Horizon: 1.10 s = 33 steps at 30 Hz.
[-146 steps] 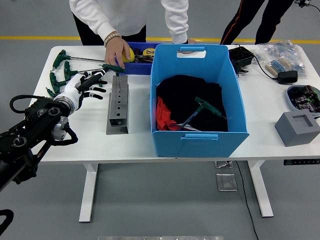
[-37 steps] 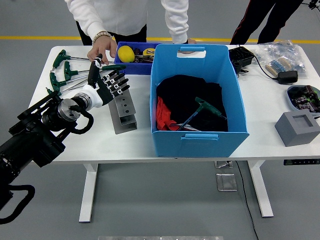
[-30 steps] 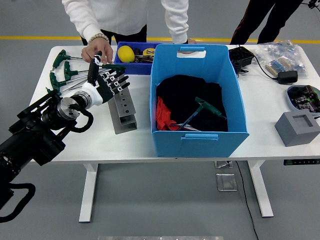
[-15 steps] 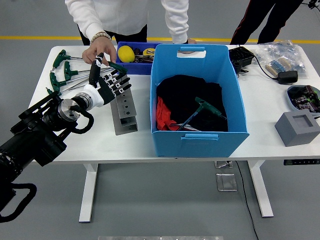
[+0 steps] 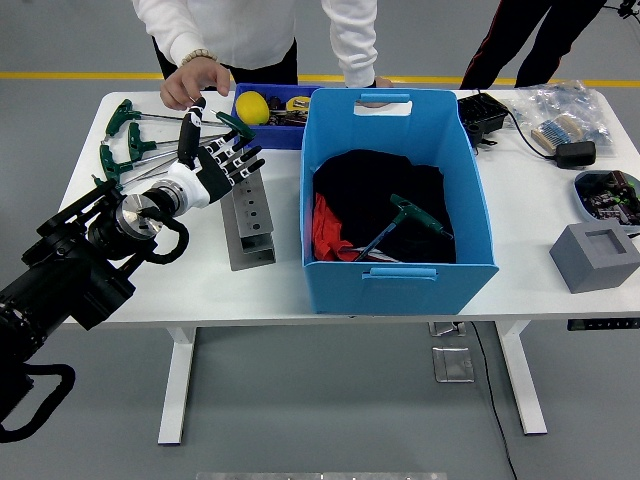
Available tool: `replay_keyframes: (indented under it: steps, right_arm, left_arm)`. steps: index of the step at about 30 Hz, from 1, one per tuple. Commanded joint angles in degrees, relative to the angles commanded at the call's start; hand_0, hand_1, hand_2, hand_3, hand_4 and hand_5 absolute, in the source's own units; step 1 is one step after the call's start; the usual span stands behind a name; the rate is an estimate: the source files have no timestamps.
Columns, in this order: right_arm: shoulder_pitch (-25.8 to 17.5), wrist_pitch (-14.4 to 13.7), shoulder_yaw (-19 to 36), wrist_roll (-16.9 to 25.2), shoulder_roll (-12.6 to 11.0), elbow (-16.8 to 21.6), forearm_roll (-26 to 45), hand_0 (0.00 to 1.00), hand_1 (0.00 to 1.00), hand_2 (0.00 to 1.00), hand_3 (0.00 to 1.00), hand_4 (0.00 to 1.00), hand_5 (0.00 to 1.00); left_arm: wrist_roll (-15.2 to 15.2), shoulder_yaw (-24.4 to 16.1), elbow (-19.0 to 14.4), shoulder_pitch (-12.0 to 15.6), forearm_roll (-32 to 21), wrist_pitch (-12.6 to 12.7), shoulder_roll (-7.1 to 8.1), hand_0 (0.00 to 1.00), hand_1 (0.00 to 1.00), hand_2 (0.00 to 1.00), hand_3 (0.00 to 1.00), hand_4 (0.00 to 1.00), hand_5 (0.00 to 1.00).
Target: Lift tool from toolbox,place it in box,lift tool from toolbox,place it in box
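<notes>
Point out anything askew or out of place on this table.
The grey metal tool rack lies skewed, its near end swung toward the blue box instead of square to the table's edge. The left hand hovers over its far end with fingers spread, a green T-handle tool beside the fingertips.

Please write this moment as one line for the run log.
left hand: open, over metal block | person's hand: near green T-handle tool | blue box: one tool inside

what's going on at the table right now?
The robot's left hand is raised over the grey metal holder, fingers spread, with a green T-handle tool at its fingertips; a firm grasp isn't clear. A person's hand hovers just behind. One green-handled tool already lies in the blue box.
</notes>
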Motion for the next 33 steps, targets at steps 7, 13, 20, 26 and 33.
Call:
replay_keyframes:
  steps: [7, 13, 20, 26, 33]
  right_arm:
    - [-0.54, 0.08, 0.07, 0.01, -0.04, 0.0, -0.23, 0.626, 0.617, 0.699, 0.54, 0.794, 0.584]
    - [-1.19, 0.2, 0.63, -0.03, -0.09, 0.0, -0.74, 0.626, 0.616, 0.7, 0.54, 0.795, 0.583]
    - [-1.89, 0.36, 1.82, -0.21, -0.08, 0.0, -2.03, 0.626, 0.616, 0.699, 0.54, 0.795, 0.583]
    - [-2.49, 0.45, 3.22, -0.45, -0.01, 0.0, -3.29, 0.626, 0.616, 0.699, 0.539, 0.794, 0.583]
    - [-2.78, 0.56, 4.24, -0.62, 0.01, 0.0, -4.19, 0.627, 0.615, 0.699, 0.539, 0.794, 0.583]
  left_arm:
    - [0.27, -0.5, -2.44, 0.55, 0.91, 0.17, 0.07, 0.564, 0.682, 0.81, 0.822, 0.897, 0.977]
    - [0.69, -1.57, -5.32, 0.88, 2.01, 0.58, 0.54, 0.57, 0.687, 0.81, 0.817, 0.895, 0.976]
    - [1.69, -2.73, -9.09, 0.79, 3.37, 2.03, 1.35, 0.565, 0.689, 0.812, 0.811, 0.891, 0.974]
    - [2.17, -3.49, -11.87, 0.13, 3.9, 2.92, 2.61, 0.569, 0.69, 0.809, 0.806, 0.888, 0.971]
    - [2.38, -4.78, -13.95, -0.72, 4.31, 3.45, 3.63, 0.576, 0.692, 0.809, 0.802, 0.885, 0.969]
